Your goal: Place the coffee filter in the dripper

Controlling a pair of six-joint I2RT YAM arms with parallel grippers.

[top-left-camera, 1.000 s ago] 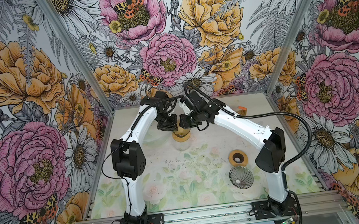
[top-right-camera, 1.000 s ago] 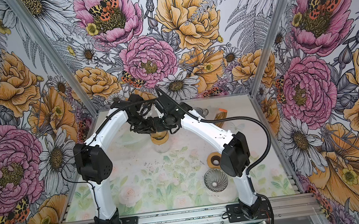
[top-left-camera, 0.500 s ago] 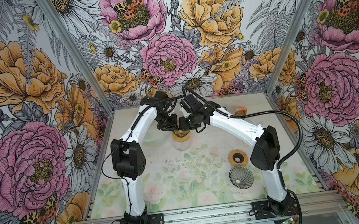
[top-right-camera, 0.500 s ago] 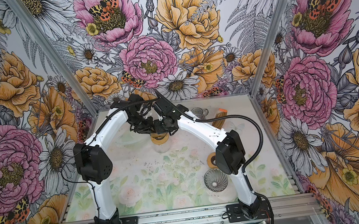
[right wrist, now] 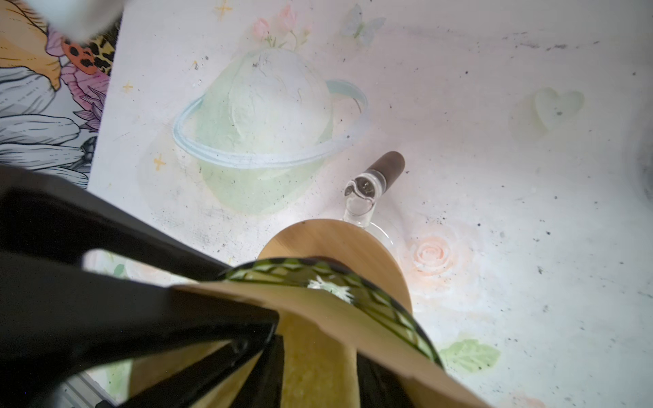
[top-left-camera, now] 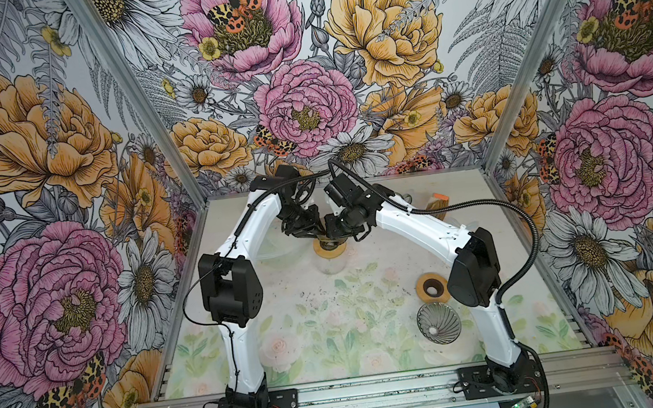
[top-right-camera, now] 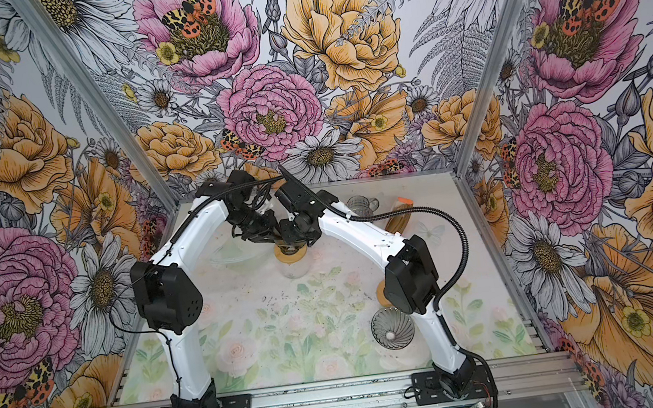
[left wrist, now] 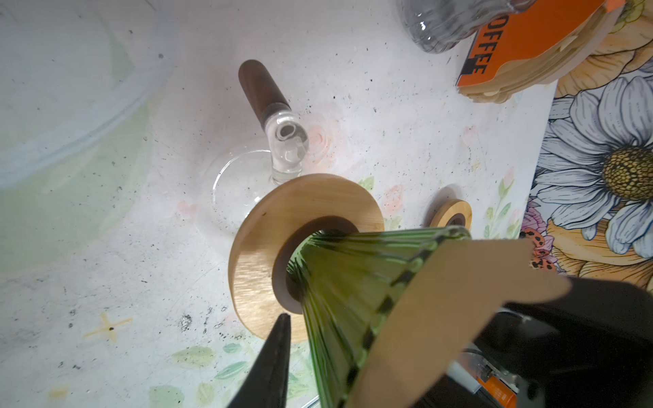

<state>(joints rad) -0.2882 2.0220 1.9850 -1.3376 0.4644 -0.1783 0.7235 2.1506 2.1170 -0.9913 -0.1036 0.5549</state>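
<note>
Filter (left wrist: pixel 459 311): brown paper cone sitting in the dripper (left wrist: pixel 346 282), tip down toward the collar (left wrist: pixel 258 247) hole, one flap poking past the rim.
Dripper: upright in the collar on the carafe (left wrist: pixel 229 183).
Left gripper (top-left-camera: pixel 311 232): at the rim, one finger (left wrist: pixel 272 360) just outside the glass. Gripping or not, can't tell.
Right gripper (top-left-camera: pixel 338 232): opposite side, against the paper. Pinching or loose, can't tell.
Next move, my guess: both equally near, so both stay at the rim and work the paper further.
</note>
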